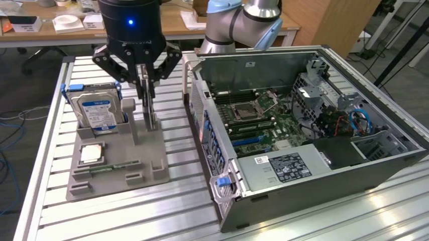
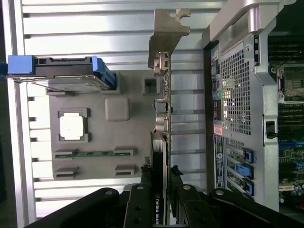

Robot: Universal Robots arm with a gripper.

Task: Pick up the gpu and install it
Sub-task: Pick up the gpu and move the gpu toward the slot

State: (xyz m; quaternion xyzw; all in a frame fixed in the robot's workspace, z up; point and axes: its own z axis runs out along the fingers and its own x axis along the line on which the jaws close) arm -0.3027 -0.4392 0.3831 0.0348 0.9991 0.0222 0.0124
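Note:
The gpu (image 1: 151,114), a thin dark card seen edge-on, stands upright over the grey parts holder (image 1: 155,168), and I cannot tell whether its lower edge still touches the holder. My gripper (image 1: 144,93) comes down from above and is shut on the card's upper edge. In the wrist view the gpu (image 2: 162,114) runs away from the gripper (image 2: 160,175). Its silver bracket (image 2: 166,33) is at the far end and a black finger (image 2: 144,176) presses each side. The open computer case (image 1: 302,125) lies to the exterior view's right of the holder.
On the holder (image 2: 133,137) stand a hard drive (image 1: 99,110) in a blue frame, a CPU (image 1: 90,153) and a narrow memory stick (image 1: 107,168). The case's perforated rear panel (image 2: 235,90) is close beside the card. Everything rests on a slatted aluminium table (image 1: 168,216).

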